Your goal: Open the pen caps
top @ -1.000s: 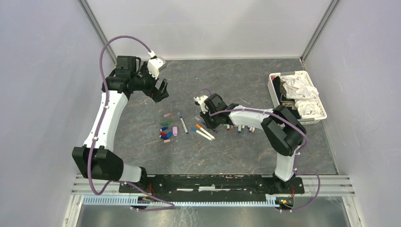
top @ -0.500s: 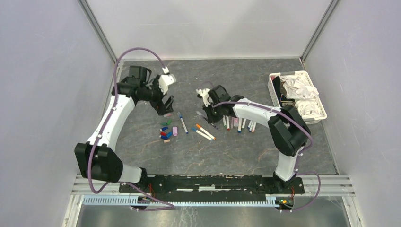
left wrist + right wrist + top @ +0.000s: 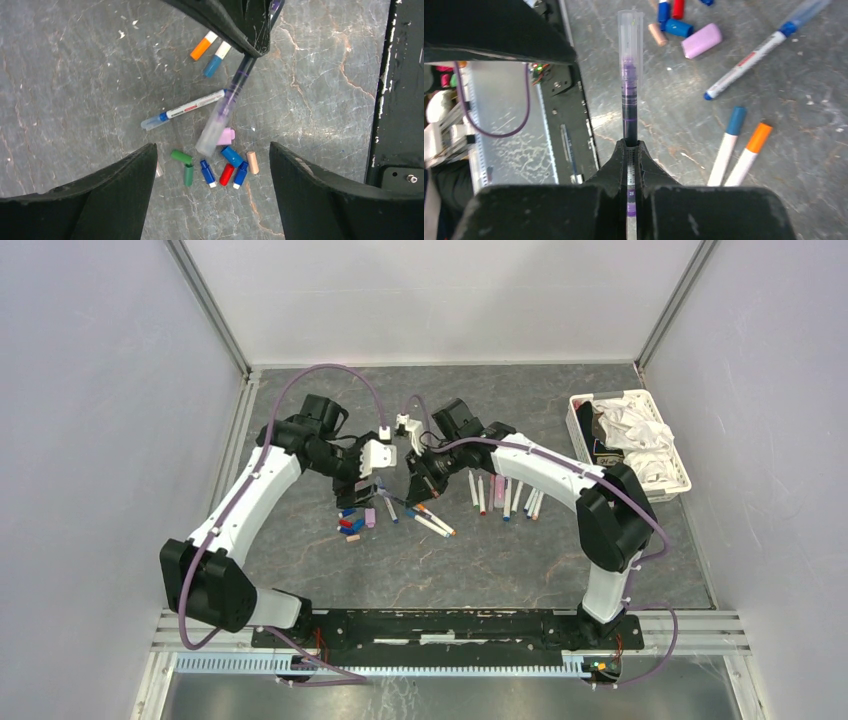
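My right gripper [image 3: 631, 147] is shut on a purple pen [image 3: 630, 95] that still wears a clear cap [image 3: 630, 35]. It holds the pen in the air, cap end pointing at my left gripper [image 3: 212, 195]. The left gripper is open and empty, its jaws wide on either side of that cap end [image 3: 212, 132]. On the table under it lie several loose pen caps [image 3: 220, 167] in green, blue, red, pink and peach. They also show in the top view [image 3: 352, 520]. The two grippers meet at mid table, left [image 3: 367, 485] and right [image 3: 415, 475].
Three loose pens with blue and orange ends [image 3: 425, 517] lie beside the caps. A row of several pens [image 3: 503, 495] lies to the right. A white basket [image 3: 682, 472] of cloth stands at the far right. The black base rail [image 3: 395, 100] runs along the near edge.
My right gripper has lifted the purple pen from the table left of the row and swung it left. My left arm has come down and right until its open jaws sit at the pen's cap end.
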